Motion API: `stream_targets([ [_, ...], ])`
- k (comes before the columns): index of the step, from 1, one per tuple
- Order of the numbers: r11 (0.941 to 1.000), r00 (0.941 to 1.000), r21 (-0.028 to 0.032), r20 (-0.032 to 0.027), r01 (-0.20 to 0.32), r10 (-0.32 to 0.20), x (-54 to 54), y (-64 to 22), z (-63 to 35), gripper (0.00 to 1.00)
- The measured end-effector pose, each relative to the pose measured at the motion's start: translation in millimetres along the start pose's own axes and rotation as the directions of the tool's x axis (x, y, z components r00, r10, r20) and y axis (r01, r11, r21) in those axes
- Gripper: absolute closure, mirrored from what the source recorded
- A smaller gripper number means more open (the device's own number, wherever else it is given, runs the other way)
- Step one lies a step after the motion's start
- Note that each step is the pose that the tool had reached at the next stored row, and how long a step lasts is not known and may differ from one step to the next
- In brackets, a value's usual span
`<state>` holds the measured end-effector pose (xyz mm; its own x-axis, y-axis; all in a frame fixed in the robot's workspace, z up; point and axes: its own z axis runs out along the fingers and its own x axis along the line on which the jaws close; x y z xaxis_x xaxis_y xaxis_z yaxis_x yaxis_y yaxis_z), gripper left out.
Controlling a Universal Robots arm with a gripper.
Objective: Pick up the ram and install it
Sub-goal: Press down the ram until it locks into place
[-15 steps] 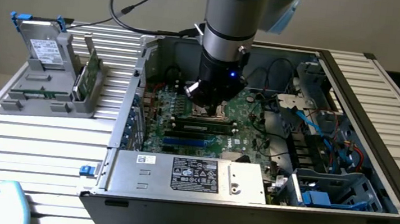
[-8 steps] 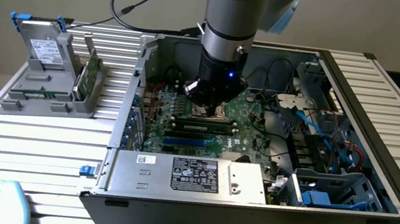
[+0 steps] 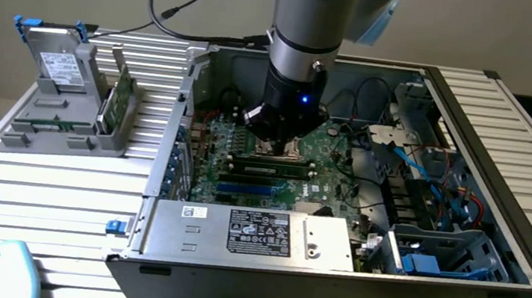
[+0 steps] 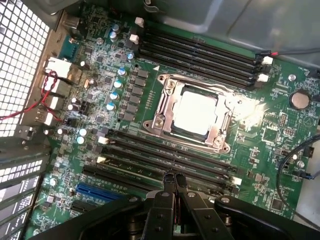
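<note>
Your gripper [image 4: 173,181], fingers pinched together and empty, hovers above the ram [image 3: 269,169] lying in a motherboard [image 4: 260,145] slot just beside the CPU socket [image 4: 192,112]. Push straight down, evenly, until both latches seat.

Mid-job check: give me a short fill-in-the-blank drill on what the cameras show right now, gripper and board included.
1. The gripper fingers are ____.
2. The gripper hangs above the motherboard, inside the open computer ____.
3. In the wrist view, the square metal-framed part on the board is the CPU ____.
4. In the exterior view, a ram stick already lies in a ____ on the board.

Missing words: shut; case; socket; slot
</note>
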<state>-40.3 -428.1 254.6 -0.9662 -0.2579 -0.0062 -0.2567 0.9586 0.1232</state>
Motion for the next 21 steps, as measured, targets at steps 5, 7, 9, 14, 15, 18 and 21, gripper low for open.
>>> stream_targets([
  [5, 0.9988, 0.9988, 0.0019, -0.0107, -0.048, 0.048, 0.0, 0.0, 0.0, 0.89],
  [7, 0.9977, 0.9976, 0.0024, -0.0145, -0.068, 0.068, 0.0, 0.0, 0.0, 0.89],
  [9, 0.996, 0.9959, 0.0029, -0.017, -0.089, 0.089, 0.0, 0.0, 0.0, 0.89],
  [14, 0.9893, 0.9892, 0.0033, -0.0167, -0.146, 0.146, -0.1, 0.0, 0.0, 0.89],
  [15, 0.9877, 0.9875, 0.0034, -0.0164, -0.157, 0.157, -0.1, 0.0, 0.0, 0.89],
  [18, 0.9815, 0.9814, 0.0037, -0.0155, -0.191, 0.191, 0.0, 0.0, 0.0, 0.89],
  [21, 0.9741, 0.974, 0.0042, -0.0145, -0.226, 0.226, 0.0, 0.0, 0.0, 0.89],
])
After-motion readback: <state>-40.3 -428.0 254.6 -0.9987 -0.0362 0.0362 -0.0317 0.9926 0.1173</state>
